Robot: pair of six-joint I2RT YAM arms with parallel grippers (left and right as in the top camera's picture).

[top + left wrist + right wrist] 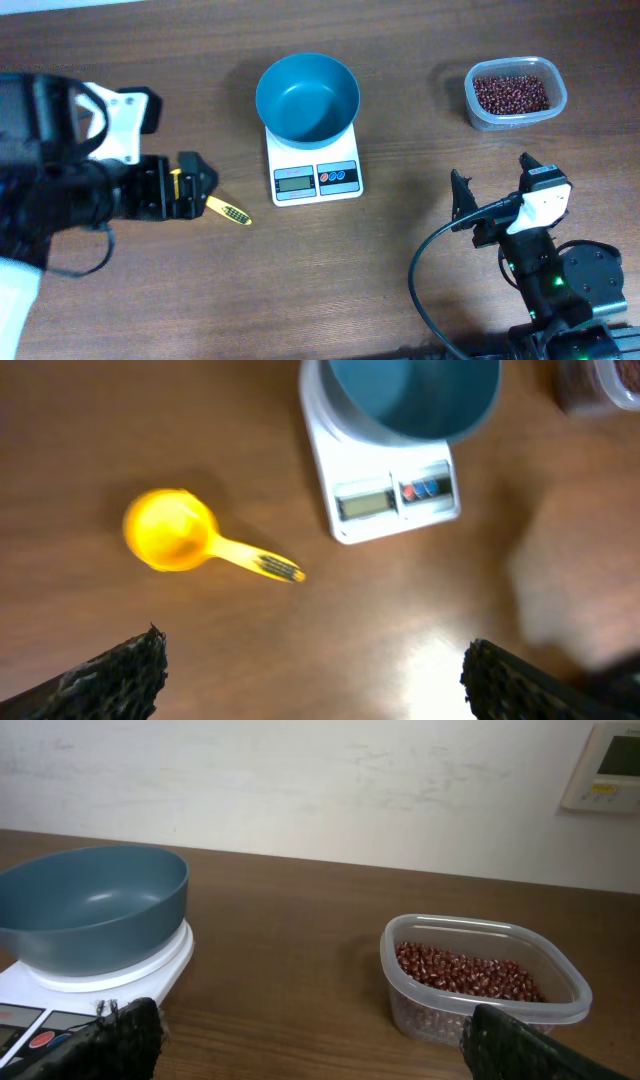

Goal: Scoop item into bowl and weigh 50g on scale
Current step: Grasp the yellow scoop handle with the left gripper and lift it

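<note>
Tabletop (330, 280) of brown wood fills the overhead view, with a pale wall (300, 780) rising behind it in the right wrist view. Left arm (50, 180) reaches in from the left edge, and the left gripper (197, 180) sits over the cup end of a yellow scoop (228, 211). From the left wrist camera its two dark fingers (115, 675) stand far apart at the bottom corners with only bare wood between them. The scoop lies flat ahead of them, its handle end nearer the scale than its cup. Right arm (550, 270) sits at the right corner on the robot's side. The right gripper (490, 167) is likewise spread wide and holds nothing, aimed across the table with the scale to one side of its view and the tub to the other. White square scale (312, 158) stands near the middle of the table, its grey display and red and blue buttons facing the arms' side; the reading is too small to tell. Deep blue bowl (307, 95) rests upright on the scale's platform, overhanging its far edge. Clear plastic tub (559, 100) stands well apart to the right of the scale. Small, glossy, dark red-brown beans (510, 93) lie inside it in a shallow heap.
</note>
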